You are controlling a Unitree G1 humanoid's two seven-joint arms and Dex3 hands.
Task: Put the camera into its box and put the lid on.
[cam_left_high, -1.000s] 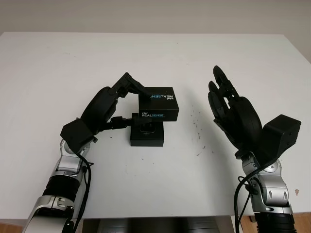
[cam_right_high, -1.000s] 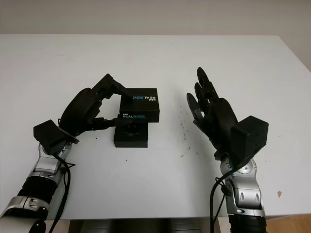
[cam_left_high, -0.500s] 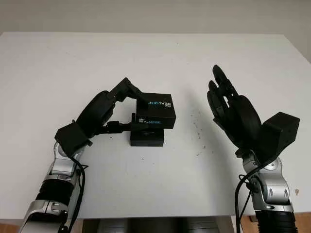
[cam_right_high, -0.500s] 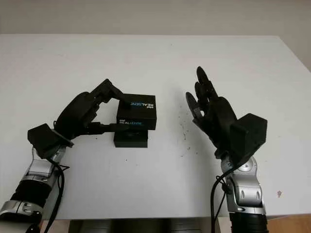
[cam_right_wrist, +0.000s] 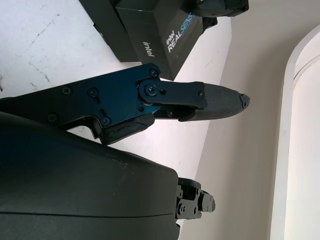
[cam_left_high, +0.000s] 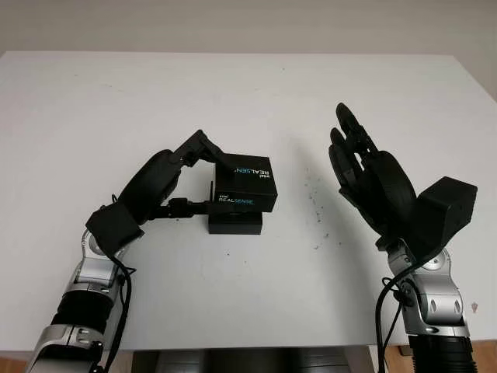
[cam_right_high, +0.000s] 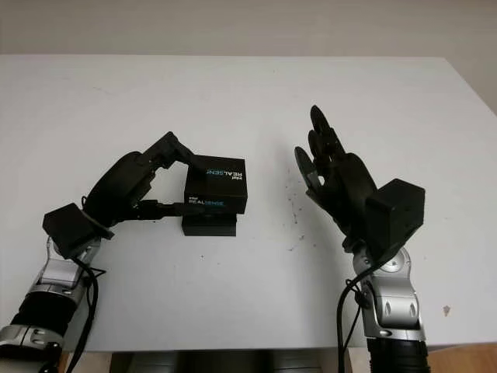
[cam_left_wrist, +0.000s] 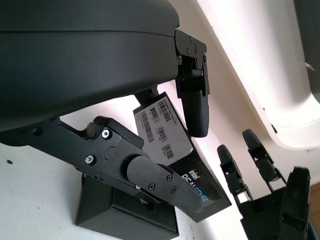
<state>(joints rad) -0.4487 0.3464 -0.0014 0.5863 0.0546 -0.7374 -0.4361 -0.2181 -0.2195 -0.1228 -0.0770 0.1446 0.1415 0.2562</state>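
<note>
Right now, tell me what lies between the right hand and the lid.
Bare white table, with a scatter of small dark specks, seen in the left eye view. The left hand holds the lid over the box; the right hand is open.

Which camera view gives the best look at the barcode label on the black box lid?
The left wrist view: the white barcode label on the black cardboard lid, held by the left robot hand, faces it. The head views show the lid's top and front only; the right wrist view shows its printed side.

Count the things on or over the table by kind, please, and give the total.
Lids: 1, the lid, held by the left robot hand
Box bases: 1, the base
Robot hands: 2, with the right robot hand open
Total: 4
</note>
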